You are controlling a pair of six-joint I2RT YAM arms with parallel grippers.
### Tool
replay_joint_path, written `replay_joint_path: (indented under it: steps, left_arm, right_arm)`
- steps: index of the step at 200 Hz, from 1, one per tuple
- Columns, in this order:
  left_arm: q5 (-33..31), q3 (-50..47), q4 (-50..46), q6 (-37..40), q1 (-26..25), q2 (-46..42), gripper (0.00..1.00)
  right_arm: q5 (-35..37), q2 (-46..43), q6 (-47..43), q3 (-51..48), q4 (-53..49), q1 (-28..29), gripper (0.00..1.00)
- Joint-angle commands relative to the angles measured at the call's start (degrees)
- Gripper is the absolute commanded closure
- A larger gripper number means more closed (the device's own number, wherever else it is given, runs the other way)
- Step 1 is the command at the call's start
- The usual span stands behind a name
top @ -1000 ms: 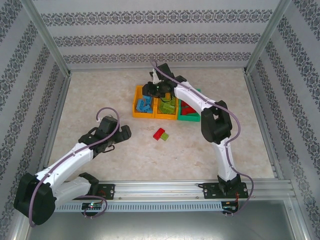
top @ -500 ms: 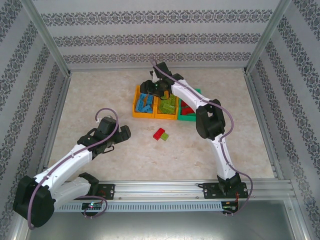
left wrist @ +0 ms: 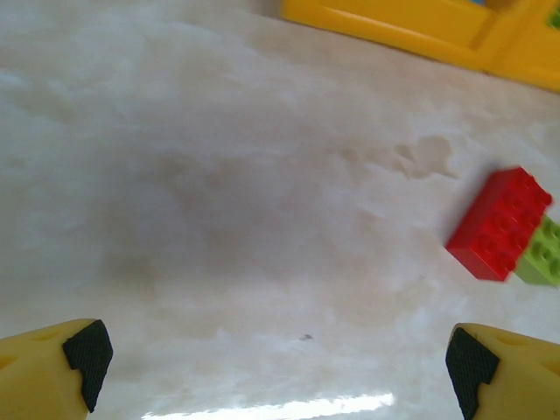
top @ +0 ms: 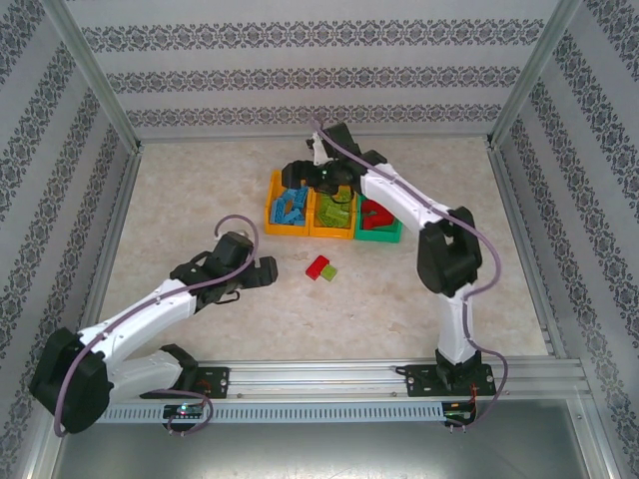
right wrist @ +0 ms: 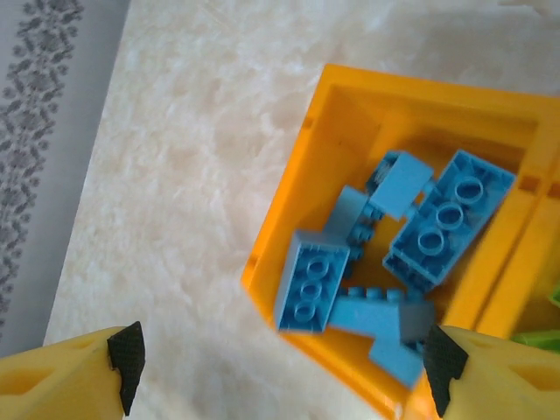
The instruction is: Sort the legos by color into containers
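Worktop (top: 200, 200): pale, marbled. Three bins in a row toward the back, side by side: left bin (top: 285, 231) orange, middle bin (top: 331, 235) orange, green bin (top: 377, 238) on the right. Red brick (top: 318, 266) and lime brick (top: 329, 271) lie loose in front of the middle bin, touching each other, clear of the bins.

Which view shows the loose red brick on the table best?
The left wrist view: the red brick is close, studs visible, a lime brick against it. The top external view shows it small, far less detailed.
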Motion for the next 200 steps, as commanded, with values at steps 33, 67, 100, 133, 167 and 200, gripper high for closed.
replay_joint_path:
  steps: [33,67,100,133,167,200]
  left_arm:
    - [-1.4,3.8,3.9,9.0,-5.6,6.5,0.00]
    - [-1.2,2.2,6.2,10.8,-5.6,5.0,0.00]
    - [-1.5,2.9,6.4,10.6,-5.6,6.3,0.00]
    - [-2.0,3.7,6.1,9.1,-5.5,7.5,0.00]
    - [-2.9,3.9,5.3,8.3,-5.5,7.0,0.00]
    - [-2.9,3.6,4.8,7.9,-5.5,6.3,0.00]
  right_arm:
    - [9.9,-21.1,-20.4,-28.5,1.6,0.9,0.12]
    - [11.4,-32.9,-26.4,-46.4,4.5,1.5,0.11]
    - [12.1,-37.4,-28.7,-56.5,8.8,4.6,0.15]
    - [14.4,-34.9,-28.4,-57.5,12.1,8.9,0.15]
    - [17.3,-27.5,-29.5,-52.7,9.5,12.4,0.16]
    - [17.9,-20.5,-29.3,-48.5,8.5,12.7,0.19]
